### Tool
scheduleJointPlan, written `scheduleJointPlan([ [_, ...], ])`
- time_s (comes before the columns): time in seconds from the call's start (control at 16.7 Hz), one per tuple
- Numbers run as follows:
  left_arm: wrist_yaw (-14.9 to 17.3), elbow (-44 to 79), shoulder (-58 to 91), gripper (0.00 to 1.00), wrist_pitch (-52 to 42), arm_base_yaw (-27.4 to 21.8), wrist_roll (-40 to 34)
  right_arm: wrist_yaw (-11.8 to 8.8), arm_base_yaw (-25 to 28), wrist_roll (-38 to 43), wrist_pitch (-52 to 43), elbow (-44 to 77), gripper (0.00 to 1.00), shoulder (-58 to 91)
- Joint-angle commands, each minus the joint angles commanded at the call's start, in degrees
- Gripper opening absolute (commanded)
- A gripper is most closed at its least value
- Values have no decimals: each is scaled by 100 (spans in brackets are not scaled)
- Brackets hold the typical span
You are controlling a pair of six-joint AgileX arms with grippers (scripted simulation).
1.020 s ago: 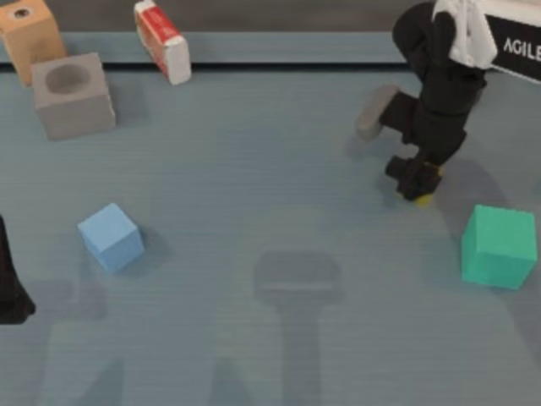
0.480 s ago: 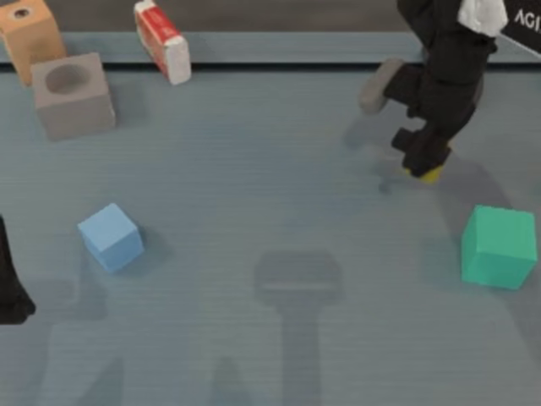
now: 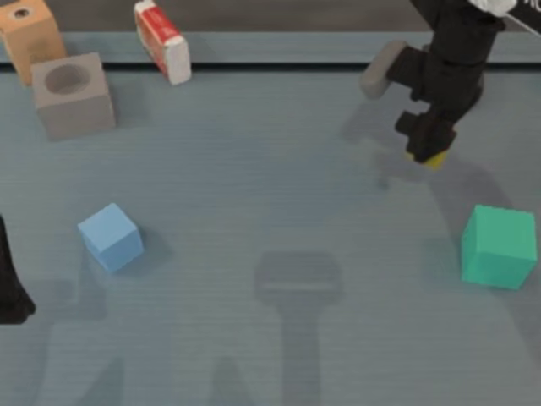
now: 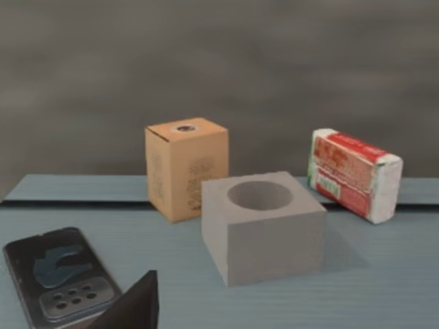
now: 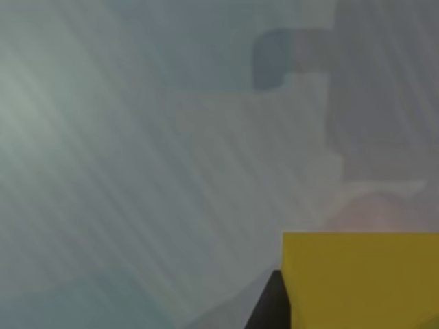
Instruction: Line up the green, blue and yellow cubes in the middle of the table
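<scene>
My right gripper (image 3: 429, 150) hangs above the table's far right, shut on the yellow cube (image 3: 436, 159), which peeks out under the black fingers. In the right wrist view the yellow cube (image 5: 360, 277) fills the corner beside one dark finger (image 5: 271, 305), clear of the table (image 5: 137, 171). The green cube (image 3: 499, 246) rests at the right edge, nearer than the gripper. The blue cube (image 3: 111, 237) sits on the left half. My left gripper (image 3: 10, 288) is parked at the left edge; only a dark finger tip (image 4: 134, 305) shows in the left wrist view.
At the far left stand a grey block with a round hole (image 3: 73, 95) and a tan cardboard box (image 3: 29, 35). A red-and-white packet (image 3: 162, 41) lies along the far edge. A dark flat device (image 4: 58, 281) lies near the left gripper.
My right gripper has lifted with the yellow cube and drifted toward the far edge and slightly right. The green and blue cubes and the left arm have stayed put.
</scene>
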Motion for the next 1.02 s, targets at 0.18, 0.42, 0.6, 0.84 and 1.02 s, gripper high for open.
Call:
scheduleJointPlan([
  [0.18, 0, 0, 0, 100, 0, 0, 0, -6, 212, -134, 148, -399, 0, -341],
  [0.42, 0, 0, 0, 100, 0, 0, 0, -28, 806, -523, 489, -1619, 0, -1191],
  [0.6, 0, 0, 0, 100, 0, 0, 0, -50, 1344, -885, 762, -2745, 0, -1899],
  [0.84, 0, 0, 0, 100, 0, 0, 0, -69, 1871, -1246, 1027, -3643, 0, -2574],
  [1.02, 0, 0, 0, 100, 0, 0, 0, -70, 1937, -1292, 1058, -3732, 0, -2654],
])
